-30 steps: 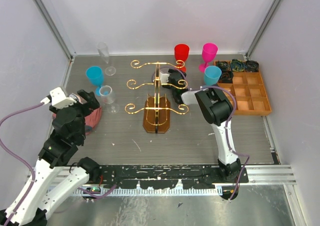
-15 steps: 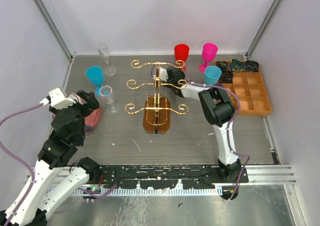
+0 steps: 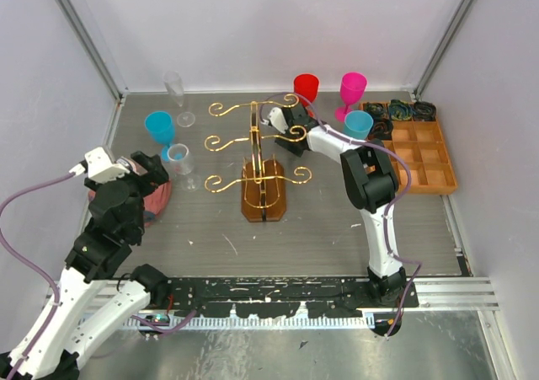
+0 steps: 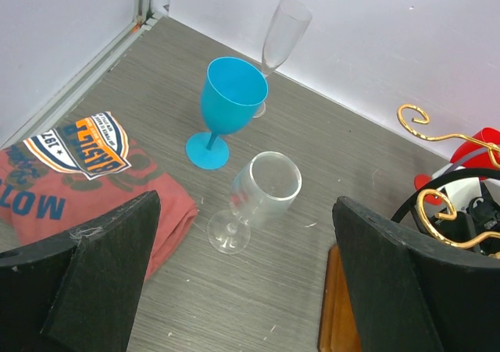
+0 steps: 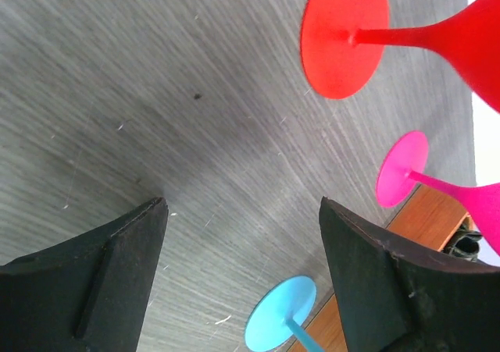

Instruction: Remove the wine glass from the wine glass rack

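The gold wire wine glass rack stands on its oval brown base mid-table; no glass hangs on its curled arms. Two gold arms show in the left wrist view. My right gripper is open and empty among the rack's right arms; its wrist view shows table and the foot of a blue glass between the fingers. My left gripper is open and empty, near a clear wine glass that stands on the table.
A blue glass and a clear flute stand at the back left. Red, pink and blue glasses stand at the back right. An orange-brown compartmented tray lies at the right. A red cloth lies at the left.
My right gripper has moved slightly to the front and right, and turned. The rack has shifted to the left. The left arm has not moved.
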Action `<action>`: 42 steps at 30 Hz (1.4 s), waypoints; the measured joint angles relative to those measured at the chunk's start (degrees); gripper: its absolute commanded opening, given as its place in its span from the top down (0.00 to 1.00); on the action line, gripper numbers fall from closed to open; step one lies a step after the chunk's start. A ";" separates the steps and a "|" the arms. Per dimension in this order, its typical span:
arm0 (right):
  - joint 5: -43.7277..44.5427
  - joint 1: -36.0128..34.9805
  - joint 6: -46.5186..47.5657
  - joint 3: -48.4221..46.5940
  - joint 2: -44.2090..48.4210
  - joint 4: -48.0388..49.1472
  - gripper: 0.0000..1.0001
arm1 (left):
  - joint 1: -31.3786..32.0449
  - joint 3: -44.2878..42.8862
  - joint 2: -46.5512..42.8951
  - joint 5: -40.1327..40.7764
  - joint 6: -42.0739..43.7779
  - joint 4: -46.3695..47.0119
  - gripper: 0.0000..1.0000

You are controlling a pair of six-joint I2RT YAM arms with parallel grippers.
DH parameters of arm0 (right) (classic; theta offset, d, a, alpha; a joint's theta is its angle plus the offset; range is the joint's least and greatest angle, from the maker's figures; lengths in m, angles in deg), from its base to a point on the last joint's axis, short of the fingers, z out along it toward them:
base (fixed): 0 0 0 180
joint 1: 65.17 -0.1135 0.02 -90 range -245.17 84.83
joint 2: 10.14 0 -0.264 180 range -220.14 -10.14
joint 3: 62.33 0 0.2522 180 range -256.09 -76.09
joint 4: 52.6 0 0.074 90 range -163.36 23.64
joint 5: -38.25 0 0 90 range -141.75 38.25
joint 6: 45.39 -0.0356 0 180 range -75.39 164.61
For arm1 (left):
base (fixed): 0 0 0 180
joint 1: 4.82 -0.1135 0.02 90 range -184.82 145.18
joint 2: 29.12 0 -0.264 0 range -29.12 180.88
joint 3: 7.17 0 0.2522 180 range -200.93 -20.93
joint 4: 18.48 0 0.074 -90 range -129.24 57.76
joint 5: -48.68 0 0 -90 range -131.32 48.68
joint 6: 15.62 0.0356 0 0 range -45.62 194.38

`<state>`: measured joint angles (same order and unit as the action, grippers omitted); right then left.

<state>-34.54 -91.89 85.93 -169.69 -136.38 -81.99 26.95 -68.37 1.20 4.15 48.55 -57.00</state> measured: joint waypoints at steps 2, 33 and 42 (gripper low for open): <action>-0.22 0.02 -0.79 -0.90 -0.02 -2.60 0.15 | 0.00 0.00 0.13 -0.02 0.00 0.00 0.02; -16.35 4.85 -10.08 -6.51 0.09 -32.30 0.18 | 0.00 1.81 2.25 -1.51 -0.44 1.31 0.02; -22.34 5.35 -13.20 -6.23 0.09 -39.56 0.00 | 0.00 1.81 2.69 -1.90 -1.09 1.31 0.02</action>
<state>-56.88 -86.54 72.73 -175.92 -136.29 -121.56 26.95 -66.56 3.89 2.25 47.46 -55.68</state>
